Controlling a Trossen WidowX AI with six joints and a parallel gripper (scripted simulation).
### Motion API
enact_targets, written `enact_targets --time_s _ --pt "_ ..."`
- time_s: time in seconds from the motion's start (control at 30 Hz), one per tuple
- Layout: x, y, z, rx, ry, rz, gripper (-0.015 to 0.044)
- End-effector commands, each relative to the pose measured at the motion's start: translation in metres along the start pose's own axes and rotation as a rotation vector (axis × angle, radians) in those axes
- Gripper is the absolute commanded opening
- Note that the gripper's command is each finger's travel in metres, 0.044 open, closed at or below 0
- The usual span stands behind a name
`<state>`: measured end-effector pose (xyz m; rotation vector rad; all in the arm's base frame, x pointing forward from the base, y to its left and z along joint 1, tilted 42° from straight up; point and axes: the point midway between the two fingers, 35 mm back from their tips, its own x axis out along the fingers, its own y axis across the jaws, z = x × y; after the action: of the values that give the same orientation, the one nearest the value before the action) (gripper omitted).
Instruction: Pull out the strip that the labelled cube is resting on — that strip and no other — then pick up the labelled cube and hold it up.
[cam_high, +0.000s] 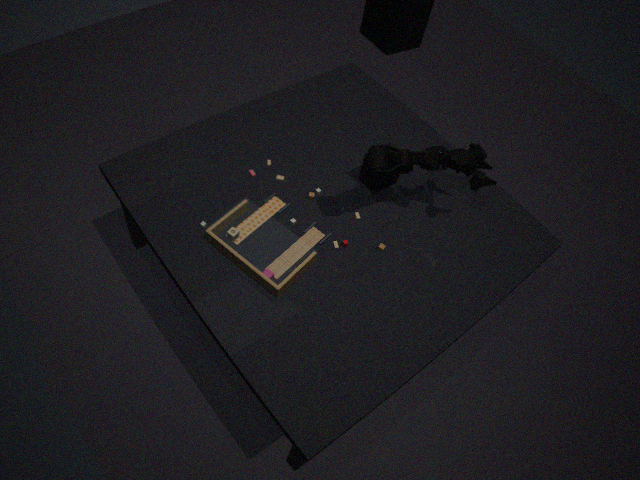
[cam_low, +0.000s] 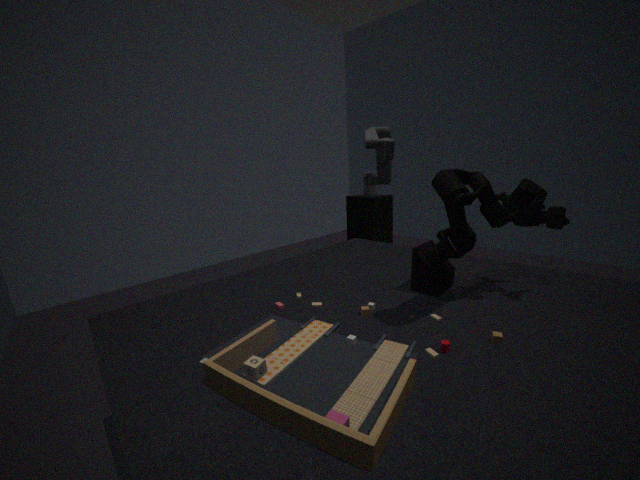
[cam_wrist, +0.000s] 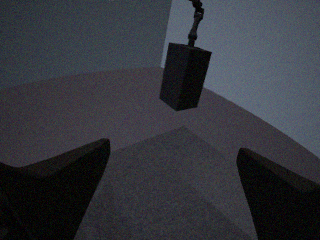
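Holding: nothing; my gripper (cam_high: 492, 174) (cam_low: 564, 218) (cam_wrist: 175, 151) is wide.
Labelled cube (cam_high: 233, 231) (cam_low: 254, 366): on the orange-dotted strip (cam_high: 261, 218) (cam_low: 297, 350), lower left of the outside view.

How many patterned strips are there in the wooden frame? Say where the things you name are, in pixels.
2: the orange-dotted strip (cam_high: 261, 218) (cam_low: 297, 348), by the labelled cube (cam_high: 233, 231) (cam_low: 254, 366); the grid-patterned strip (cam_high: 299, 251) (cam_low: 372, 379), by the pink block (cam_high: 268, 273) (cam_low: 337, 417).

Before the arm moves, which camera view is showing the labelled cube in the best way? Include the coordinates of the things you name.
The exterior view: the labelled cube (cam_high: 233, 231) (cam_low: 254, 366) looks larger there, with dark markings visible on its top and side. The top view shows it small, beside the orange-dotted strip's (cam_high: 261, 218) (cam_low: 297, 350) end. The wrist view does not show it.
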<state>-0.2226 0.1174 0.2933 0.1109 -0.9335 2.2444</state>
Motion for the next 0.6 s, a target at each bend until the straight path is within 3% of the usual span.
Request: enact_targets --time_s 0.0,0.3,0.57 --pt "0.001 -0.001 -0.001 -0.001 0.004 -0.003 0.04" --pt "0.016 -0.054 -0.069 -0.028 0.228 -0.141 0.04" --pt "-0.001 -0.116 -0.139 0.004 0.456 -0.303 0.04"
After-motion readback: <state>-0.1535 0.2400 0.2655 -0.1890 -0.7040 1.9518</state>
